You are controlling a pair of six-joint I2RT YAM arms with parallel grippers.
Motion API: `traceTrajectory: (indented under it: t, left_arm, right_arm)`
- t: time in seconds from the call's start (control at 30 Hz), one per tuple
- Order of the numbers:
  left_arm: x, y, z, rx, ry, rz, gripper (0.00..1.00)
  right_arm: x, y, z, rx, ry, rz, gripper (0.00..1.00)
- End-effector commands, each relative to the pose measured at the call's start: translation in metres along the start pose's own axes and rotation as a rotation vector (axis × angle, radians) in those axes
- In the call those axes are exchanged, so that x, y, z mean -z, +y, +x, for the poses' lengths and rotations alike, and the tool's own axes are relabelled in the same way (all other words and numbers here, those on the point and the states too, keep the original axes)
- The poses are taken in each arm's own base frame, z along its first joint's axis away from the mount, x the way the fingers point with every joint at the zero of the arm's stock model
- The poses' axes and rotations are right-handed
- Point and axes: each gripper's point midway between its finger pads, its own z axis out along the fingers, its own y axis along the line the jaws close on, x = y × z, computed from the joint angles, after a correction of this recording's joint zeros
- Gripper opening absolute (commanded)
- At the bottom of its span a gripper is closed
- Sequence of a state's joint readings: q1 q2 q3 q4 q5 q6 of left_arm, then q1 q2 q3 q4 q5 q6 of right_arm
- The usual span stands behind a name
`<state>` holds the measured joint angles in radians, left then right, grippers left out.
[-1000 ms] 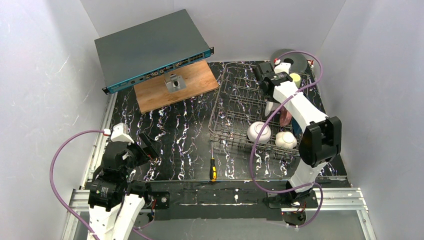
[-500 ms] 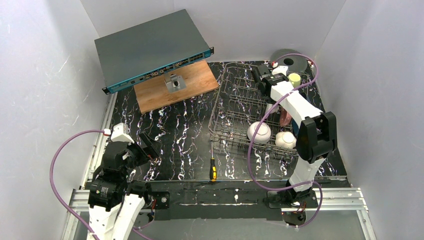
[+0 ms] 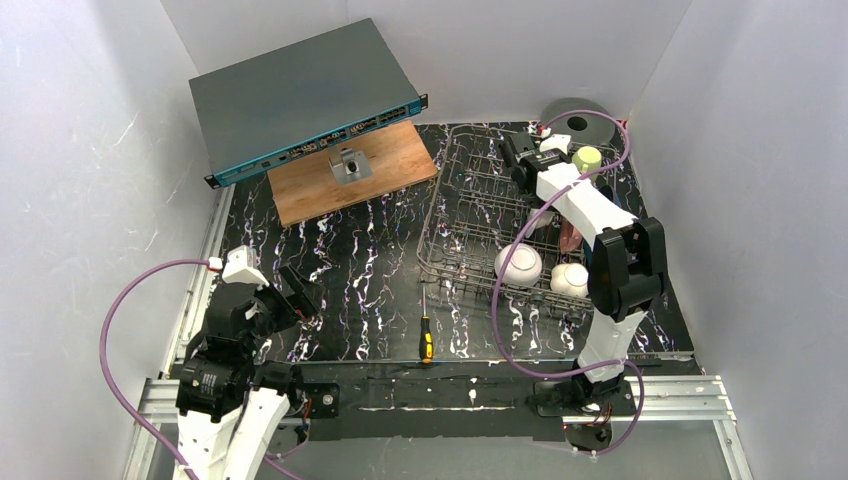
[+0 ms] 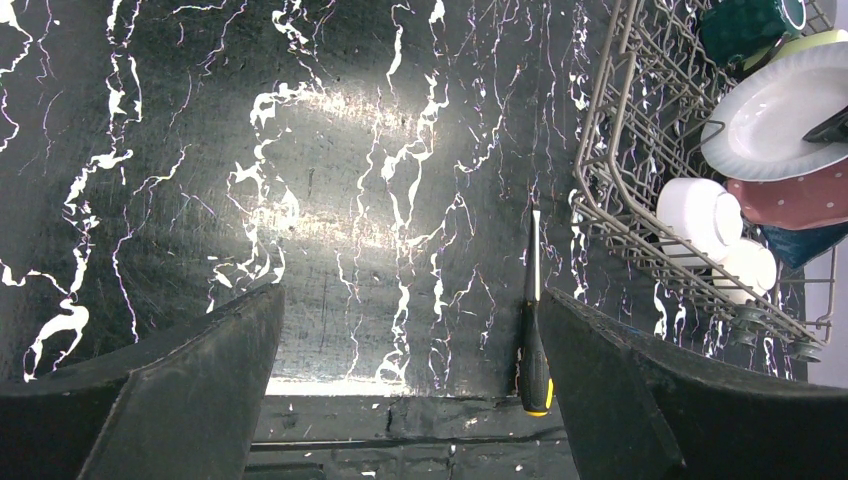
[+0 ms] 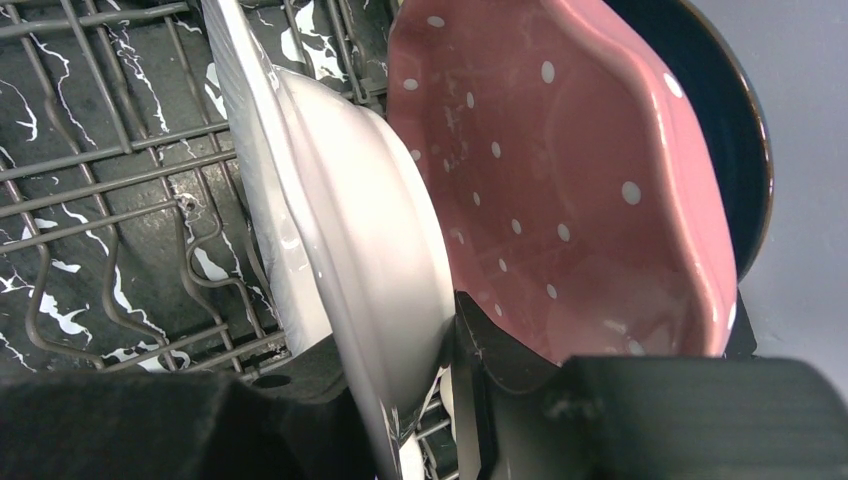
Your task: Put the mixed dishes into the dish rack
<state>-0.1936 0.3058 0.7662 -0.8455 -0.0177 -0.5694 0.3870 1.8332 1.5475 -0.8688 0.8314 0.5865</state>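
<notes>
The wire dish rack [image 3: 470, 215] stands at the right. In the right wrist view my right gripper [image 5: 400, 345] is shut on the rim of the white plate [image 5: 350, 230], which stands on edge in the rack. Behind it stand the pink dotted plate [image 5: 560, 190] and the dark blue plate [image 5: 730, 110]. The white bowl [image 3: 518, 264] and the cream flower dish [image 3: 570, 279] sit in the rack's near end. The yellow-green mug [image 3: 587, 158] is at the far right, and the teal mug [image 4: 745, 25] shows in the left wrist view. My left gripper [image 4: 412, 295] is open and empty over the mat.
A yellow-and-black screwdriver [image 3: 426, 335] lies on the mat left of the rack's near corner. A wooden board [image 3: 350, 175] with a metal block and a grey flat box [image 3: 300, 95] are at the back left. A grey roll [image 3: 577, 118] is at the back right.
My right wrist has come down a little over the rack with the white plate. The left arm has not moved.
</notes>
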Motion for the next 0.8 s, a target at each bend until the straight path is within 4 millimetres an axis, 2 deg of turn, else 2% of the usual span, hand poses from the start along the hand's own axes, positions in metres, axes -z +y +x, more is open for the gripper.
traceTrajectory:
  t: [0.0, 0.3, 0.53, 0.77]
  left_arm:
    - [-0.003, 0.005, 0.005, -0.004, 0.025, -0.025, 0.97]
    - [-0.003, 0.004, 0.005, -0.006, 0.028, -0.019, 0.97]
    - [-0.003, 0.003, 0.006, -0.006, 0.03, -0.018, 0.97]
    - [-0.003, 0.003, 0.006, -0.007, 0.031, -0.014, 0.97]
  right_arm:
    - [0.0, -0.004, -0.015, -0.038, -0.059, 0.022, 0.24]
    - [-0.001, -0.004, -0.008, -0.025, -0.043, 0.009, 0.47]
    - [0.007, -0.005, -0.013, -0.033, -0.047, -0.022, 0.63]
    - [0.011, -0.008, -0.018, -0.028, -0.062, -0.029, 0.75]
